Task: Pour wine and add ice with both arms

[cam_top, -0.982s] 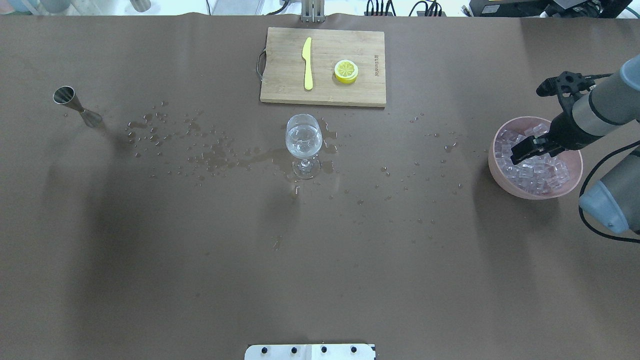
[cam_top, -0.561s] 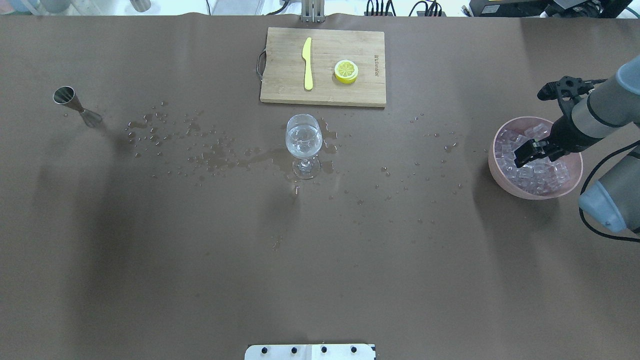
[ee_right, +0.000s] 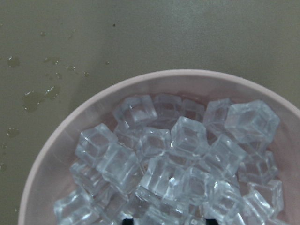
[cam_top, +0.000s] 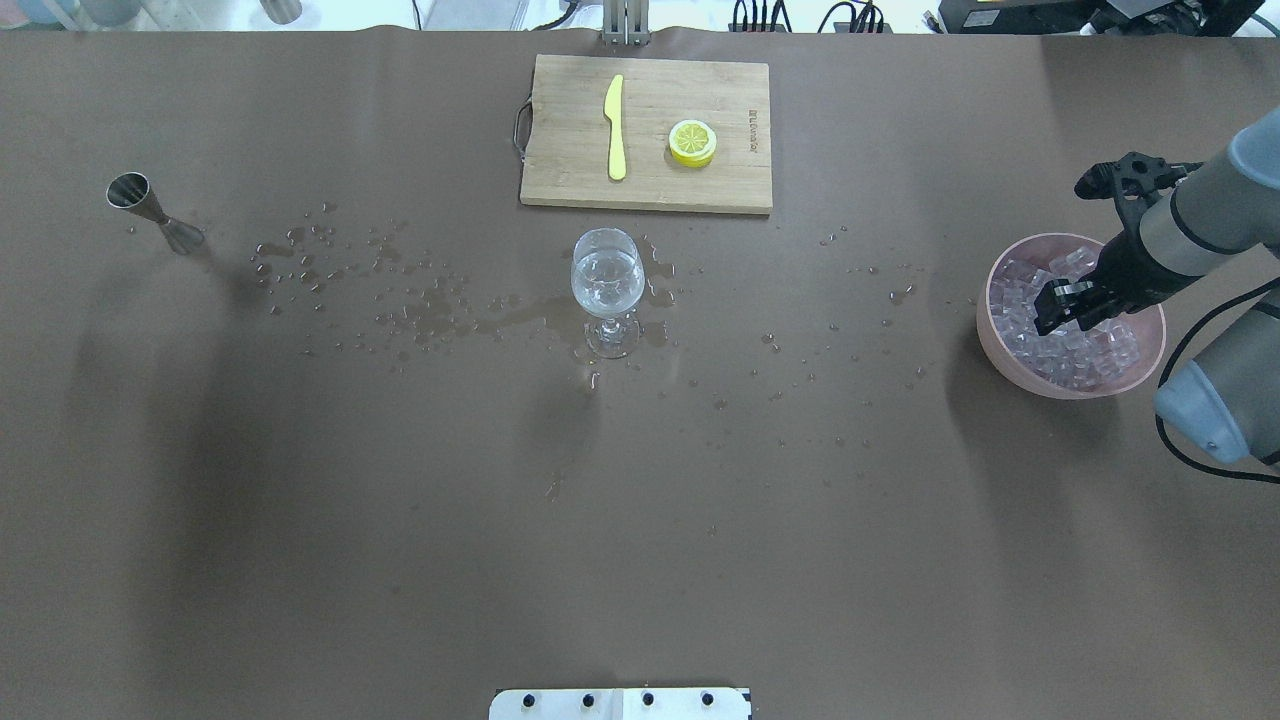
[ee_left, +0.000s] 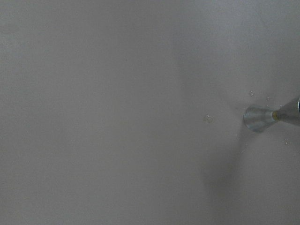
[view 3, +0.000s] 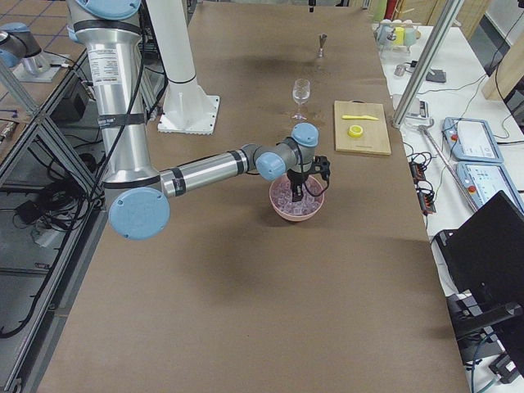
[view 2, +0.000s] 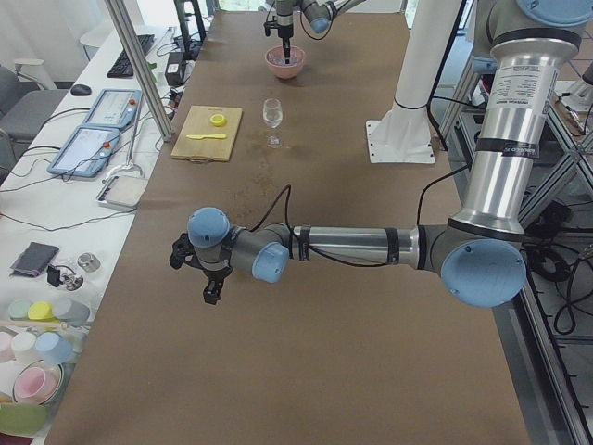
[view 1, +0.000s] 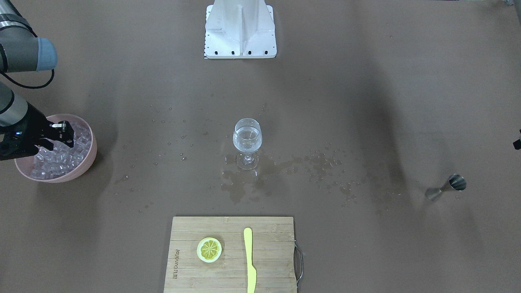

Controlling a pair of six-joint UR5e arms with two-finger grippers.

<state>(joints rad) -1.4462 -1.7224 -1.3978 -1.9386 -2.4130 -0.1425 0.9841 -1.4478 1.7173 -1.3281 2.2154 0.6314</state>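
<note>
My overhead camera sits behind the robot and looks forward and down, with the right pincer (cam_top: pixel 1058 308) at far right. The front camera faces back at the robot, so that pincer shows at left. Both share the glass (cam_top: pixel 607 278) and board (cam_top: pixel 645 135), well apart from the pincer. Two end cameras look along the table (view 2: pixel 324 371). The right wrist camera stares close into the bowl (ee_right: pixel 93 110) beneath its pincer. The left wrist camera sees a metal cup (ee_left: pixel 260 117).

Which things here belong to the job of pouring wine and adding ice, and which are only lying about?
Job: glass, wine in it, ice, bowl, right tool, probably the jigger.
Lying about: board, knife, lemon slice.
</note>
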